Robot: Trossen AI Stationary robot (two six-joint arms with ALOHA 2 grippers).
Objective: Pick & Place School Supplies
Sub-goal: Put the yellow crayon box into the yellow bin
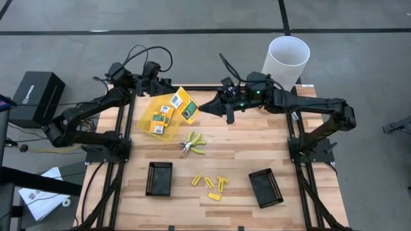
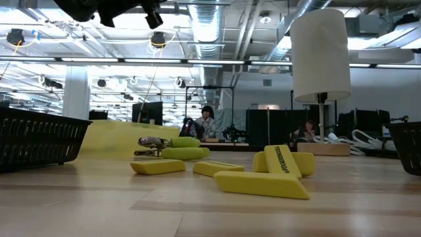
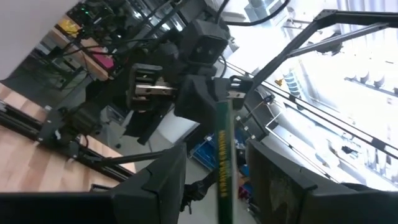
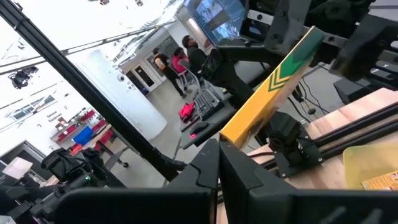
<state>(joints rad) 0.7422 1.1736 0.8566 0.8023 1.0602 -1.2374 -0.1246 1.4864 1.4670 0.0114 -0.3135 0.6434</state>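
Note:
One yellow-orange-green packet hangs in the air above the table's far middle, between my two grippers. My right gripper reaches in from the table's right and is shut on it. My left gripper is open; in the left wrist view the packet runs edge-on between its fingers with a gap on each side. Two more packets lie in the translucent yellow container. The plier-like tool and several yellow stubby pieces lie on the table. My right gripper pinches the packet's right-hand end between its two fingers, coming roughly level from the table's right and lying along the packet. The packet is lifted clear of the table, and its free end points toward my left gripper.
Two black trays sit near the table's near edge, left and right of the yellow pieces. A white cylinder stands off the far right corner. People show in the room beyond the table.

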